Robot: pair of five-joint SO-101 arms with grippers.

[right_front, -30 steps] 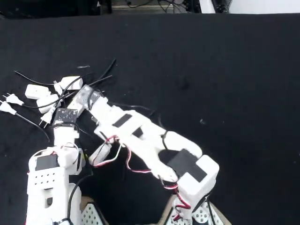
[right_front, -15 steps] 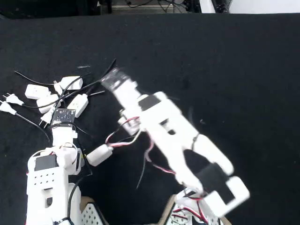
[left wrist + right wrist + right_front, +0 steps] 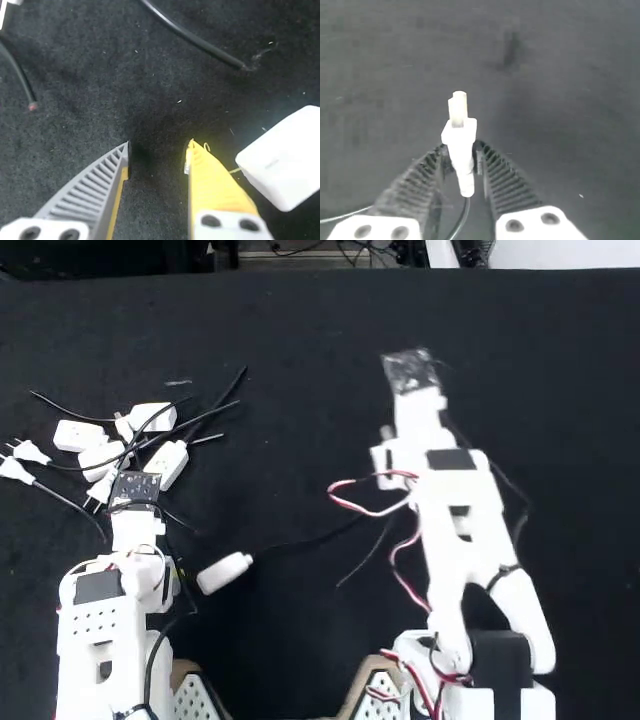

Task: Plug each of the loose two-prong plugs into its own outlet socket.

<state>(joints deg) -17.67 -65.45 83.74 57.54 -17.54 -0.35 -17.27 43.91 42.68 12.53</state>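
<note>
Since a second ago the right arm has swung out of the heap of cords, and it now stands over bare bench (image 3: 560, 390), well apart from the left fingers (image 3: 212, 182). The right fingers (image 3: 497, 175) are closed firmly on a two-prong plug (image 3: 459, 131). It stands between them with its prongs pointing away from the wrist. Its black cord (image 3: 300, 540) seems to trail back to a white piece (image 3: 225, 572); I cannot tell if that is a socket.

The left fingers have not moved. They are partly open with nothing between them, and a white socket block (image 3: 282, 170) lies just beside the yellow one. The other plugs (image 3: 30, 452) and sockets (image 3: 78, 433) lie loose around and beyond these fingers.

I judge the task is at its beginning. One plug is lifted, but no socket lies in front of it, and I see no plug sitting in a socket. Every insertion is still to do.
</note>
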